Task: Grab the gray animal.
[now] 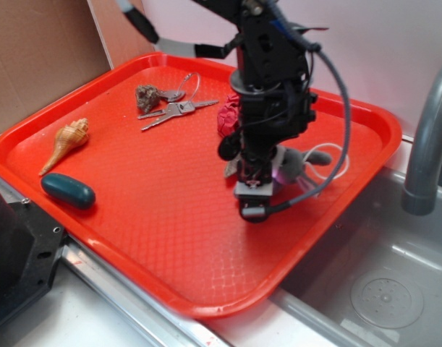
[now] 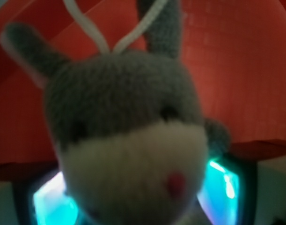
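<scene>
The gray animal [image 2: 124,122] is a gray plush with a white face, long ears and a white cord loop, and it fills the wrist view. Its head sits between my two glowing cyan fingers [image 2: 224,187], which press against both of its sides. In the exterior view my gripper [image 1: 253,189] is down at the red tray [image 1: 134,217], right of its centre. The gray animal [image 1: 299,163] shows just behind and to the right of it, with its cord trailing toward the tray's right rim. The arm hides most of the toy's body.
On the tray lie a dark teal oblong [image 1: 68,191] at the front left, an orange seashell [image 1: 66,142], a bunch of keys [image 1: 173,110] next to a brown lump [image 1: 146,96], and a red-pink object [image 1: 228,116] behind the arm. A gray faucet [image 1: 429,137] and a sink are on the right.
</scene>
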Motion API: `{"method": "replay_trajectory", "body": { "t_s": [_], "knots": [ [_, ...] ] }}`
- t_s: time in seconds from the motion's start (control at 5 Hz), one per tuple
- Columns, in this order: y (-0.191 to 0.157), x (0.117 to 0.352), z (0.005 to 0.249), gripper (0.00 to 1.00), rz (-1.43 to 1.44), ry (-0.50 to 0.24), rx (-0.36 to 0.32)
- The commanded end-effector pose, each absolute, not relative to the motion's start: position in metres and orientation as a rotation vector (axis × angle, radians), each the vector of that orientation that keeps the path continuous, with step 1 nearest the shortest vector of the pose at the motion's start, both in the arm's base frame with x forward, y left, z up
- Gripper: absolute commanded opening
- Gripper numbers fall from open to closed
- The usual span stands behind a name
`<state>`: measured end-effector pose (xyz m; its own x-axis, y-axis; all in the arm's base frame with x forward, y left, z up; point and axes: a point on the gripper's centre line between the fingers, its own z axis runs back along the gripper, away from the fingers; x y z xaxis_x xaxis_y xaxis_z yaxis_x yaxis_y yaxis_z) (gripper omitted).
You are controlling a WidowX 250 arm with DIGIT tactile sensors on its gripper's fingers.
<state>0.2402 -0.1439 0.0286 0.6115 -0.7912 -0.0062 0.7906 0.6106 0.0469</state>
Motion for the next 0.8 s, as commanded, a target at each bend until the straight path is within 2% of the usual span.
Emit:
{"method": "replay_trajectory", "body": {
  "t_s": [0.0,0.2,0.4,0.6],
  "knots": [
    [-0.151,0.234,0.037,0.0,-0.919,-0.035,-0.008],
    [-0.13,0.207,0.088,0.0,-0.741,-0.009,-0.034],
    [-0.087,0.193,0.137,0.0,-0.502,-0.025,-0.033],
    [-0.042,0.176,0.173,0.0,-0.291,-0.05,-0.026]
  ]
}}
